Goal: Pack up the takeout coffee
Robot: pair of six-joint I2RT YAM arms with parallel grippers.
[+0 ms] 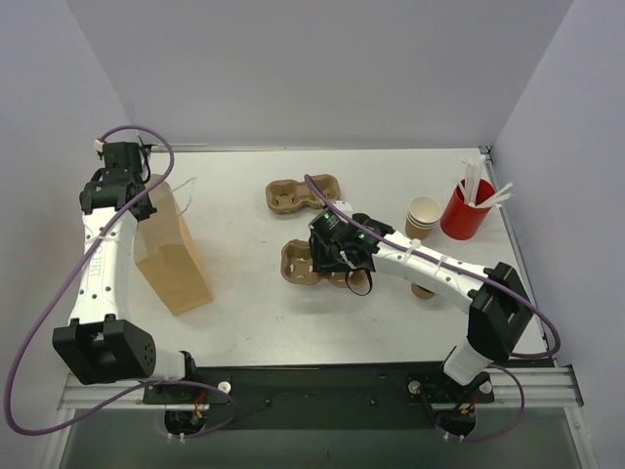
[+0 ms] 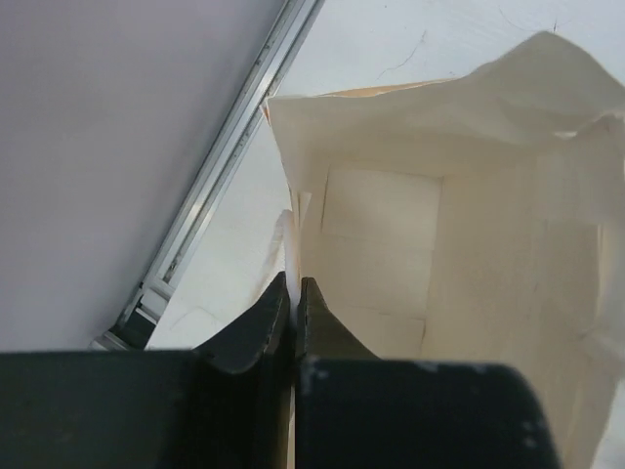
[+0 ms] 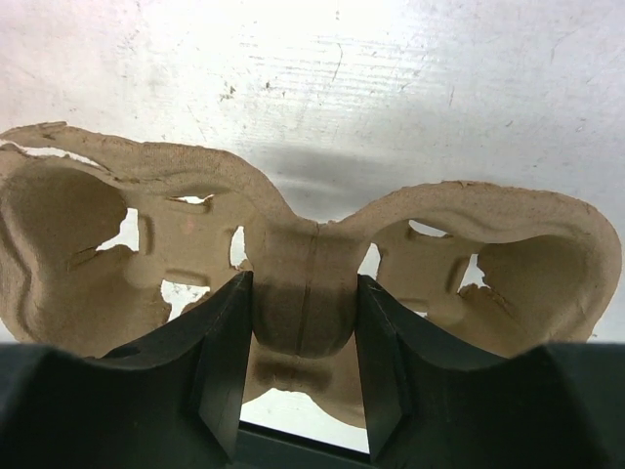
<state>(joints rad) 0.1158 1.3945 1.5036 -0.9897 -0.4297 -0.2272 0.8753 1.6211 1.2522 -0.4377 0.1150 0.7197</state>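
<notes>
The takeout coffee is mostly hidden: only a small brown bit (image 1: 423, 291) shows from under my right forearm. My right gripper (image 1: 339, 258) (image 3: 303, 293) is shut on the middle ridge of a brown pulp cup carrier (image 1: 296, 262) (image 3: 88, 244), one finger on each side. The carrier's two wells hold nothing. My left gripper (image 1: 140, 198) (image 2: 294, 285) is shut on the near rim of an upright kraft paper bag (image 1: 174, 262) (image 2: 410, 244). The bag's mouth stands open and nothing lies inside it.
A second pulp carrier (image 1: 303, 193) lies further back at the middle. A stack of pale cream cups (image 1: 422, 217) and a red cup with white straws (image 1: 467, 205) stand at the back right. Walls close the table's left, back and right sides; a metal rail (image 2: 210, 186) runs beside the bag.
</notes>
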